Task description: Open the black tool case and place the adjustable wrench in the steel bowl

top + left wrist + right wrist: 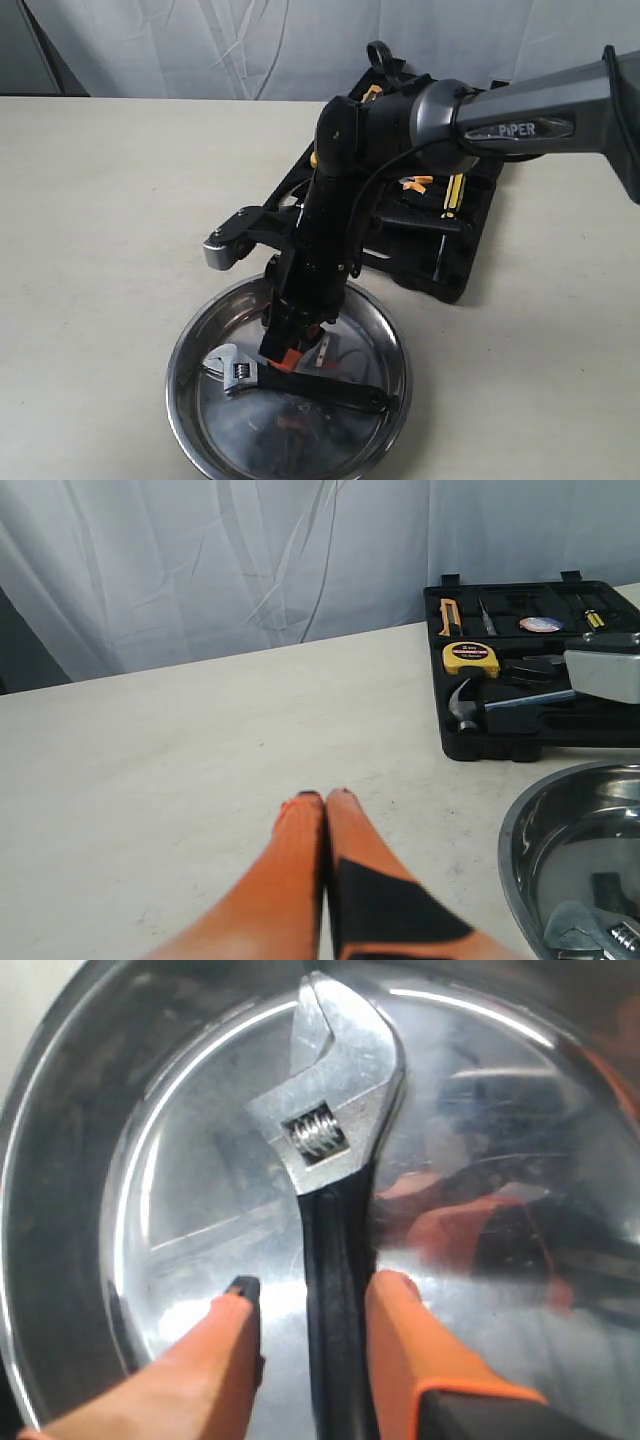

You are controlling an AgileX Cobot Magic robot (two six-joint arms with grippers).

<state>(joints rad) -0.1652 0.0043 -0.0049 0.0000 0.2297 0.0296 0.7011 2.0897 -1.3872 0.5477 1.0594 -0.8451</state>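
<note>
Jaws of the right gripper are seen parted, one on each side of the black handle of the adjustable wrench, with a gap visible on one side; nothing is gripped. The wrench is seen lying flat on the floor of the steel bowl, near the middle of the table. The black tool case is lying open just beyond the bowl, far and right. Jaws of the left gripper are pressed together, empty, above the table.
</note>
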